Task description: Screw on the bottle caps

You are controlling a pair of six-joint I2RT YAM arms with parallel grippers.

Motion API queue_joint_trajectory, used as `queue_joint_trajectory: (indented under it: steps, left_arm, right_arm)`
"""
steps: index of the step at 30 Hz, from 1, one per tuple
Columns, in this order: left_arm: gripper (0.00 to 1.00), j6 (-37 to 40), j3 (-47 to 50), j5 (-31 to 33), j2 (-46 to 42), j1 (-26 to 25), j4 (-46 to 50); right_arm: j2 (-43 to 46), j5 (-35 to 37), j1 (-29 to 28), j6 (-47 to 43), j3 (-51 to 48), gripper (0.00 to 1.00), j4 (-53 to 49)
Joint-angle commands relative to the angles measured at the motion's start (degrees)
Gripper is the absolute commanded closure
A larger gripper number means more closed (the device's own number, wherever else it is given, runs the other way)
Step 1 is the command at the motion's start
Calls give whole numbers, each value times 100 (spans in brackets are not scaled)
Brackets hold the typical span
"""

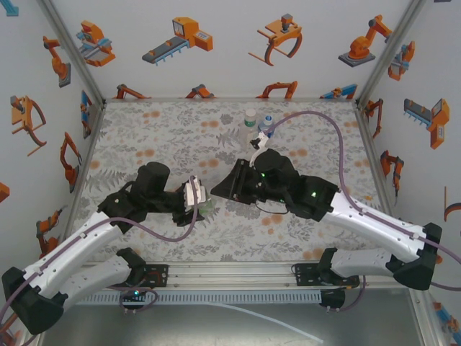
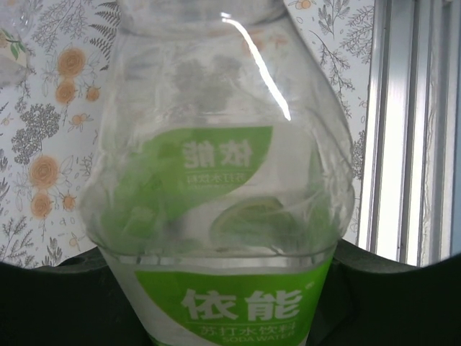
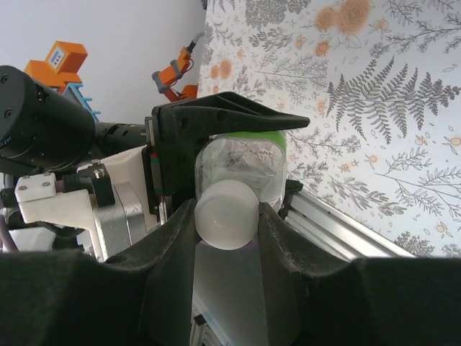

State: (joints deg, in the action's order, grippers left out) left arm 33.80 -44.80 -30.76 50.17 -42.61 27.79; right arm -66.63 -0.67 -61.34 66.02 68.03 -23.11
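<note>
Right pincer (image 3: 227,213) grips round whitish cap (image 3: 226,218) at clear bottle (image 3: 241,160).

The table (image 1: 144,137) wears a grey fern-and-leaf print dotted with orange flowers. The bottle (image 2: 223,216) is clear, its label (image 2: 238,306) bright green and white with white lettering. The cap (image 3: 225,213) is frosted white, the right pincer (image 3: 227,218) around it matte black. Behind the bottle, the white walls (image 1: 230,72) carry orange-and-grey cartoon robots (image 1: 178,40); a purple cable (image 1: 314,113) loops nearby.
</note>
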Motion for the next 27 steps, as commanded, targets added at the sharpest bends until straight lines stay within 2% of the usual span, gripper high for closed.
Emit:
queue_joint_trajectory:
  steps: [1, 2, 4, 11, 15, 19, 27]
  left_arm:
    - [100, 259, -38, -515, -58, -107, -470]
    - [100, 259, -38, -558, -60, -107, -459]
    - [100, 279, -62, -684, -43, -101, -389]
    - [100, 359, -272, -1302, 111, -105, 60]
    - [100, 434, -371, -1657, 172, -107, 251]
    - [100, 429, -379, -1740, 205, -111, 296]
    - [100, 424, -398, -1741, 239, -118, 308]
  right_arm:
    - [-55, 374, 0, -292, 425, 62, 186]
    - [3, 354, 7, -696, 455, 54, 183]
    - [146, 281, 7, -1676, 487, 48, 189]
    - [622, -855, 5, -5157, 405, 45, 248]
    - [508, -2003, 3, -6722, 747, 45, -275]
    - [378, -2955, 1, -7787, 817, 45, -502]
    - [115, -2968, -39, -7887, 709, 52, -279]
